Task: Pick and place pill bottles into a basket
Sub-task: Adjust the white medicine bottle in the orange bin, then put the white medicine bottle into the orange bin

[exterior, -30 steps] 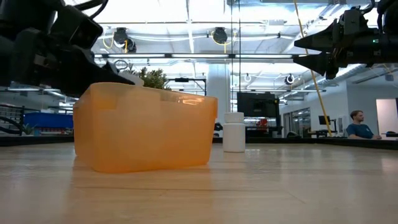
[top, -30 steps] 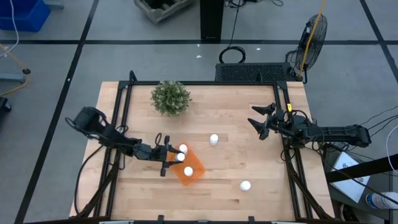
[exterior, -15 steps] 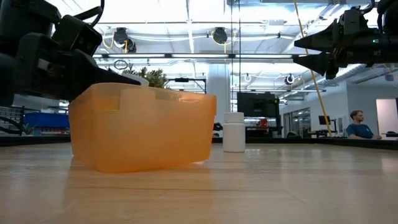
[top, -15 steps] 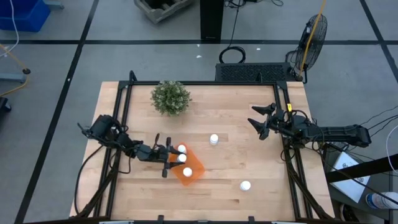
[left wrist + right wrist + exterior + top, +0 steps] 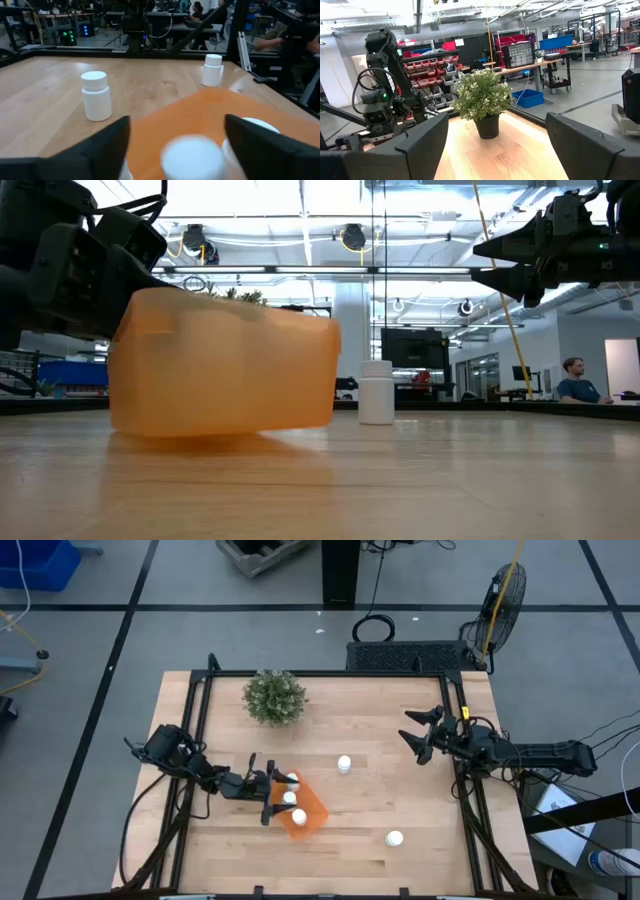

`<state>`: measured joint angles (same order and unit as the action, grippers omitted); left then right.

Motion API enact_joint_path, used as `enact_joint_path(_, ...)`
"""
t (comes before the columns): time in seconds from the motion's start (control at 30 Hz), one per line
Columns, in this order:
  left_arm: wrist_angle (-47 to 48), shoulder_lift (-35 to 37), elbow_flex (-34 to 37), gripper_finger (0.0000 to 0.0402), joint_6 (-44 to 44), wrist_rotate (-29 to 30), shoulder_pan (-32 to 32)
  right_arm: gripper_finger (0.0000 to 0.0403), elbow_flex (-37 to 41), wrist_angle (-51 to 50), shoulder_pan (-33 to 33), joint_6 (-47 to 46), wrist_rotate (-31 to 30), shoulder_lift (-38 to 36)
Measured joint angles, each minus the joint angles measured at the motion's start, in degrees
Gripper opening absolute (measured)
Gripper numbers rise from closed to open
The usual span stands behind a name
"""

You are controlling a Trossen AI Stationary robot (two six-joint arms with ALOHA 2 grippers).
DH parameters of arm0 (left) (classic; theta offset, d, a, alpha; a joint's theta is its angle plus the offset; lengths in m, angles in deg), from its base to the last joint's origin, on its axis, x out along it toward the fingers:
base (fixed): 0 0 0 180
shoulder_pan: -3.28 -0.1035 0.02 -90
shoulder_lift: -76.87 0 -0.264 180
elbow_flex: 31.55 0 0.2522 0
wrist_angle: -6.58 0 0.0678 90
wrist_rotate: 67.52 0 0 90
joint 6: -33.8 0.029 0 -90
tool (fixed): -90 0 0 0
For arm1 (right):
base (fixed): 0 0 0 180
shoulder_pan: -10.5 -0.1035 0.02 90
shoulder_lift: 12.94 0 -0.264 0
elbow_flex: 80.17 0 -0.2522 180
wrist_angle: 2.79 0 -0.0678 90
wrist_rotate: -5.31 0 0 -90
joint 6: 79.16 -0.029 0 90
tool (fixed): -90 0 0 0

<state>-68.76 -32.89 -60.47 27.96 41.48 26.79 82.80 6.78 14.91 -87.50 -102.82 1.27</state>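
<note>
The high view looks straight down from well above, taking in the whole counter point(image 5: 400, 730) and the floor around it, with the basket point(image 5: 300, 812) in the lower middle of the frame. The low view sits at counter-top height, level and close, so the same basket point(image 5: 222, 362) fills the left half of the frame, with a standing pill bottle point(image 5: 376, 392) and the room behind. The left wrist view looks forward across the counter from just above the basket point(image 5: 200, 117). The right wrist view faces the plant point(image 5: 482, 97), which the high view shows just left of and above its centre.
</note>
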Motion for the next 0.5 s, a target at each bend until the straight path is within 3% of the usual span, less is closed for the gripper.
enact_joint_path(0.13, -0.02, 0.00, 0.00, 0.0389, -0.61, 0.57, 0.00, 0.0325, -0.02, 0.00, 0.01, -0.02, 0.02, 0.00)
enact_joint_path(0.5, -0.23, 0.53, -0.20, 0.0335, -1.38, 0.55, -0.03, 0.0325, -0.01, 0.00, 0.00, 0.00, 0.02, 0.00)
